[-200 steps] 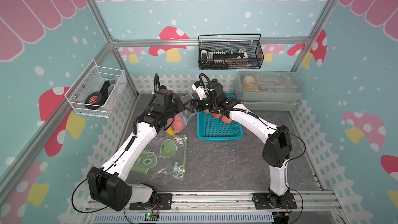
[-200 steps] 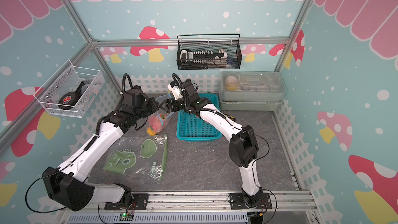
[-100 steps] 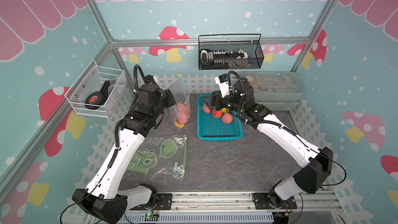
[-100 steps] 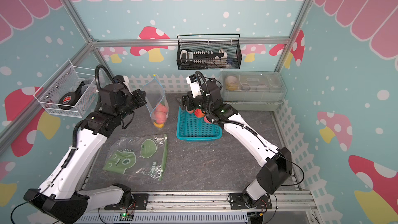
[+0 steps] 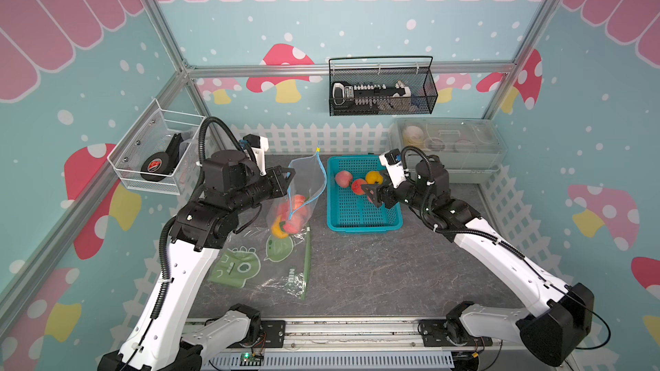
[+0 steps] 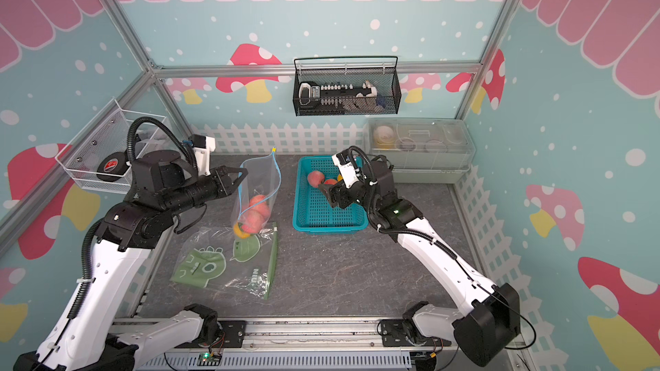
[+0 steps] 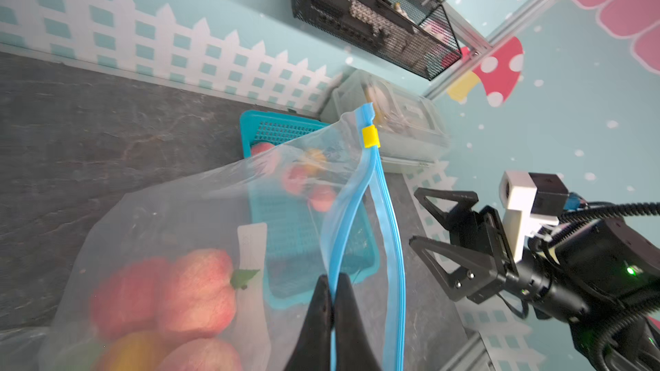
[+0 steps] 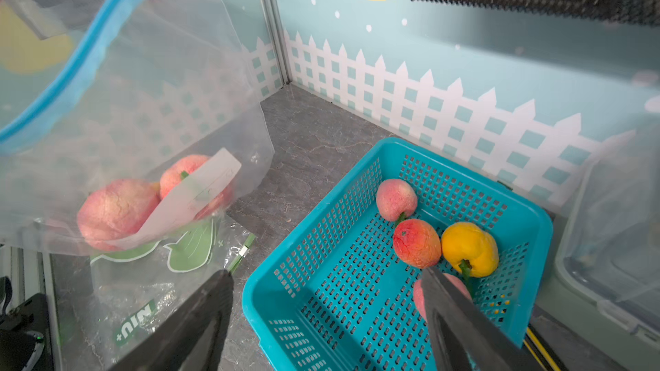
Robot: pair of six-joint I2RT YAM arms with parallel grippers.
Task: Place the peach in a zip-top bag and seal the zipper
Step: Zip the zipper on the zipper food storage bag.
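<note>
In a top view the left jaws hold the bag (image 5: 308, 176) up so the peaches (image 5: 299, 208) rest inside. The left wrist view shows them pinching its blue zip edge (image 7: 335, 244). Right wrist view: right jaws wide, empty, above the basket (image 8: 339, 273).

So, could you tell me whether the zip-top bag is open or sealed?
Open: on the zip-top bag, the two blue zipper strips gape apart, with the yellow slider at their end.

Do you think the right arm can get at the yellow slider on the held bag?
Probably yes: its jaws stand open and empty over the basket, and the slider stands clear at the bag's top corner.
</note>
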